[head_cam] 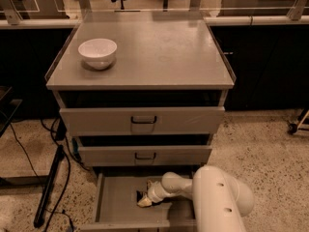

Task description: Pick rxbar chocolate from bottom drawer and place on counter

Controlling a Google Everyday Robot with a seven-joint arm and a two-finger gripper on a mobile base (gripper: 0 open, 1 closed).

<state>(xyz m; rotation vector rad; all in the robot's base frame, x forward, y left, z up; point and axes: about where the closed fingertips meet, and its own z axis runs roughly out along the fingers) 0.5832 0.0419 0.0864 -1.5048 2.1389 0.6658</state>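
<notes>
Speckled floor, grey three-drawer cabinet; we list as found: bottom drawer point(115, 199) pulled out; gripper point(145, 200) reaching low inside it, clamped or spread we cannot tell; rxbar chocolate point(140, 195) a dark sliver at its tip, contact unclear. Hazards, as we judge them: flat wrapper skidding from a shallow pinch; arm point(219, 204) catching the middle drawer point(145, 156) front on lift-out; white bowl point(97, 52) crowding the left of the counter point(159, 52).

The bottom drawer point(114, 204) stands pulled out, showing its shallow grey tray. A small dark bar point(140, 195) lies near the middle of the tray, right against the tip of the hand point(146, 201), which is down inside the drawer. Above, the grey bench point(164, 52) is flat and roughly square.
</notes>
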